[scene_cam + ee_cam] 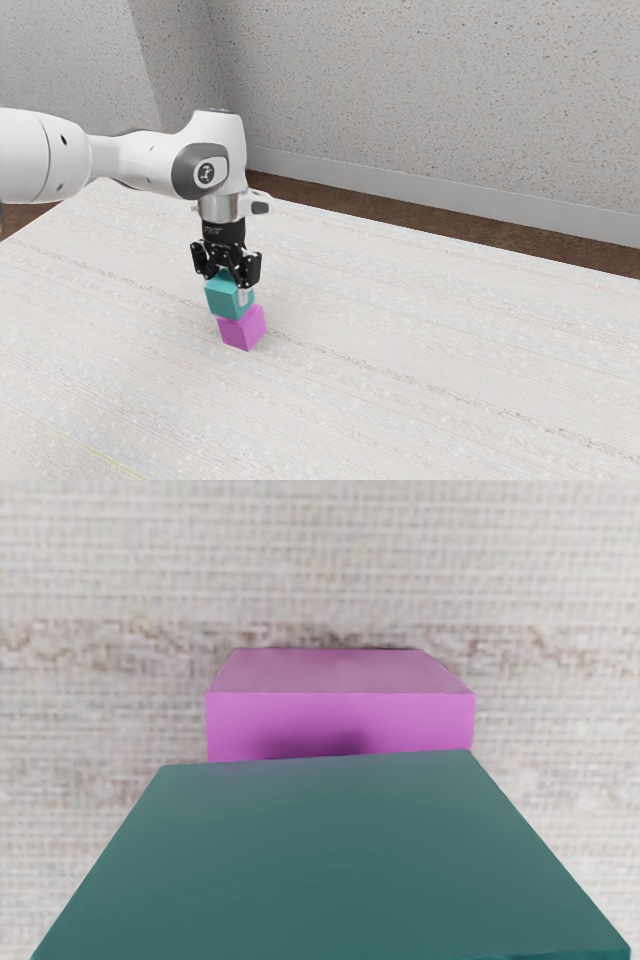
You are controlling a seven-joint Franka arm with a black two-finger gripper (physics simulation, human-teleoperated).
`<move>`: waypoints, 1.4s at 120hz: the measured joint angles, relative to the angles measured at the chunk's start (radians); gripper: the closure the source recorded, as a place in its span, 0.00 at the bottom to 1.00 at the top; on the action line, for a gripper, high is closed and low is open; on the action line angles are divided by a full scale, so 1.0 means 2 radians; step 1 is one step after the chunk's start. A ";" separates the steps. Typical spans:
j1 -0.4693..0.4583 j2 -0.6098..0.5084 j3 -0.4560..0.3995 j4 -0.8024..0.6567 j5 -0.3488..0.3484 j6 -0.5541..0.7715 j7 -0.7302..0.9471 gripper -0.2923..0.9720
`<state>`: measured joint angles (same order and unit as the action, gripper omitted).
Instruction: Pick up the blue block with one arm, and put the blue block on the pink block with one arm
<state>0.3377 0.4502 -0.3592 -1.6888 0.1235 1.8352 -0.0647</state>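
Observation:
The blue block (225,298), teal in colour, is held between the fingers of my black gripper (229,284), which is shut on it. It hangs right over the pink block (242,328), which rests on the table; the two look to be touching or a hair apart, with the teal one offset a little toward the exterior view's left. In the wrist view the teal block (330,865) sits large just under my hand, and the pink block (340,705) shows beyond it with a shadow on its near side.
A pale wood-grain table (420,380) stretches widely around the blocks. A brown floor strip (450,222) and grey wall (420,90) lie behind its far edge.

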 joint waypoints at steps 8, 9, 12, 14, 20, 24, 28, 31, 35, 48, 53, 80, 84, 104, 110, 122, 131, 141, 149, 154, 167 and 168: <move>0.000 0.002 0.000 0.003 0.000 0.000 0.000 0.49; 0.000 0.003 0.000 0.004 0.000 0.000 0.000 0.49; 0.000 0.004 0.000 0.005 0.000 -0.001 0.001 0.49; 0.000 0.005 0.000 0.006 0.001 -0.001 0.001 0.49; 0.000 0.006 0.000 0.007 0.001 -0.001 0.001 0.49; 0.000 0.006 0.000 0.008 0.001 -0.001 0.002 0.49; 0.000 0.007 0.000 0.008 0.001 -0.001 0.002 0.49; 0.000 0.007 0.000 0.008 0.001 -0.001 0.002 0.49; 0.000 0.007 0.000 0.008 0.001 -0.001 0.002 0.49; 0.000 0.007 0.000 0.008 0.001 -0.001 0.003 0.49; 0.000 0.007 0.000 0.008 0.001 -0.001 0.003 0.49; 0.000 0.010 -0.001 0.007 0.000 -0.001 0.005 0.42; 0.000 0.010 -0.002 0.007 0.000 -0.001 0.005 0.39; 0.000 0.007 -0.003 0.007 -0.001 -0.002 0.007 0.30; 0.000 0.003 -0.003 0.007 -0.001 -0.003 0.007 0.29; 0.002 -0.028 -0.010 0.004 0.002 -0.011 0.008 0.27; 0.003 -0.063 -0.014 -0.001 0.004 -0.026 0.009 0.26; 0.027 -0.090 -0.049 -0.003 0.013 -0.048 0.011 0.25; 0.079 -0.111 -0.113 -0.002 0.021 -0.065 0.014 0.24; 0.093 -0.131 -0.135 0.003 0.026 -0.075 0.016 0.24; 0.103 -0.177 -0.170 0.072 0.032 -0.109 0.023 0.24; 0.103 -0.180 -0.173 0.080 0.033 -0.113 0.024 0.24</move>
<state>0.5437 0.0899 -0.7046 -1.5287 0.1888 1.6098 -0.0171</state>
